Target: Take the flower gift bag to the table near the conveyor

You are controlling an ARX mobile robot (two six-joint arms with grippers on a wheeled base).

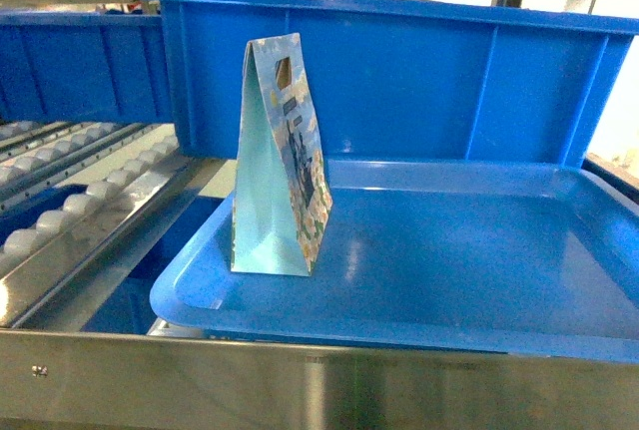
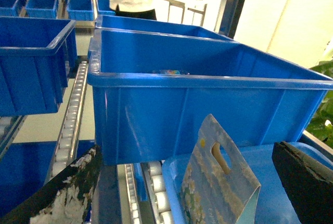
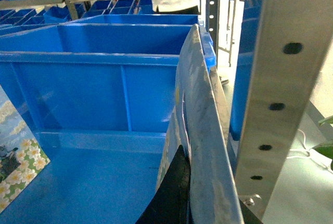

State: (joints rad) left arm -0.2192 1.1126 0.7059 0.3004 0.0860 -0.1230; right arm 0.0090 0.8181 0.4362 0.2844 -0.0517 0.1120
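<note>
A: What shows of the left gripper (image 2: 186, 154)?

B: Two dark fingers (image 2: 70, 190), both below the blue crate (image 2: 208, 104). The one under its left corner is black, with its coating flaked into ragged white patches. The one under its right end is plain black, matte, with a rough, frayed edge.

A: And the right gripper (image 3: 182, 193)?

B: Only a narrow black wedge, tapering to a point, low and right of the crate's front wall. I see no cables, screws or markings.
</note>
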